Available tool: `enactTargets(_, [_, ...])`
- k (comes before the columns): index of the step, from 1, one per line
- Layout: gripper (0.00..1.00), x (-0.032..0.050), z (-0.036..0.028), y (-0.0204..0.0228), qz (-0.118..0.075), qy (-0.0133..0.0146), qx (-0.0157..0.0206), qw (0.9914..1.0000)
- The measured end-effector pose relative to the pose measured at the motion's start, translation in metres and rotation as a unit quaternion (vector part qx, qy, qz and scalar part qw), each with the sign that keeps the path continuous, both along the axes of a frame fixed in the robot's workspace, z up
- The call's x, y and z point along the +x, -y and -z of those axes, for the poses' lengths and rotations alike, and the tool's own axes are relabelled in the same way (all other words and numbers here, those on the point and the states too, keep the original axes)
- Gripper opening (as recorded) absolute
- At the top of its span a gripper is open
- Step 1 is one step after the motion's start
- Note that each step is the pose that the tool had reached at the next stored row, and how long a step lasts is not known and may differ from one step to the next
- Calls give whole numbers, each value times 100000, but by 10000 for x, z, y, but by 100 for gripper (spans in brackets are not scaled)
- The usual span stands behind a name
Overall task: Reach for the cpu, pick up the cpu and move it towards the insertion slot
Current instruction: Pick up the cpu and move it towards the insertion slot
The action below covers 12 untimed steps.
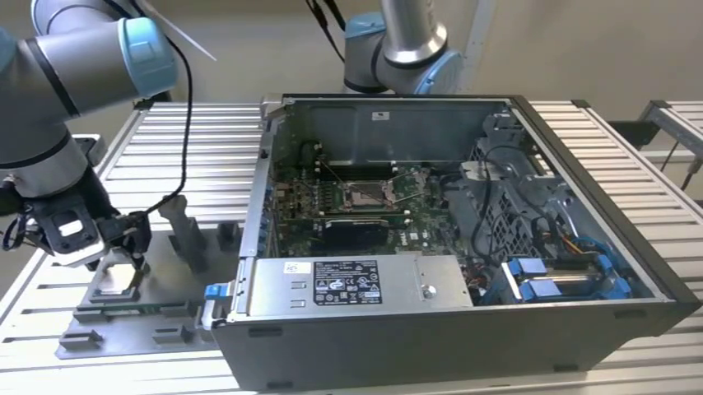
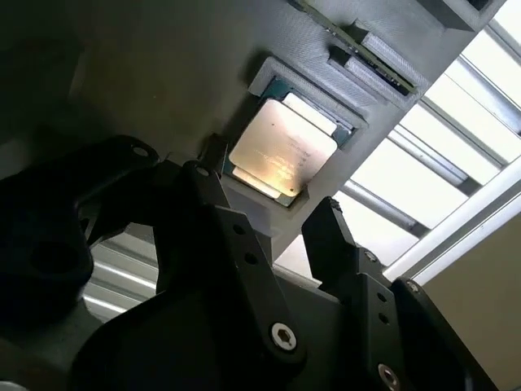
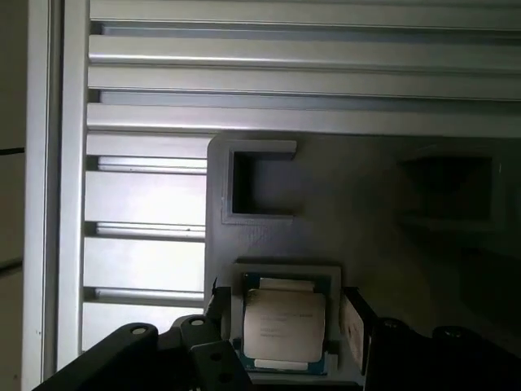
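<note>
In the exterior view the gripper [image 1: 118, 262] hangs low over the grey fixture plate [image 1: 165, 317], which lies on the slatted table [image 1: 197, 156] beside the open computer case [image 1: 462, 247]. The cpu [image 1: 115, 282] lies flat on that plate directly under the fingers, near the plate's edge on the exterior view's left. The insertion slot [image 1: 363, 195] is well apart from it, inside the case on the green board, a silver frame round a dark centre. This view gives the whole span from chip to socket, though little of how the fingers stand. The second wrist view supplies that: the cpu [image 2: 283, 147] rests in a shallow square recess of the plate (I judge the recess is there to keep the chip square and in a known spot), and two dark fingers [image 2: 213, 199] stand spread apart in front of it with nothing between them. In the first wrist view, looking down the fingers, the fit is plainer. The jaws are wide, one finger [image 3: 218, 300] just beside each opposite side of the recess, so the chip [image 3: 285, 326] sits between them, ungrasped as far as I can judge. Whether the pads touch its rim I cannot tell. An empty recess [image 3: 260, 187] lies nearer the plate's edge by the slats.
</note>
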<state>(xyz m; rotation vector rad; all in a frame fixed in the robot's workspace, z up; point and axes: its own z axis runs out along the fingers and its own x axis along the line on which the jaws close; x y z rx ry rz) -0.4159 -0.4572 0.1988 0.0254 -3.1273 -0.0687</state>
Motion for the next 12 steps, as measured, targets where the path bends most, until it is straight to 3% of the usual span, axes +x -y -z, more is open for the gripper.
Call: enactTargets(12, [100,-5,113,77,-2,-5,-4,100000])
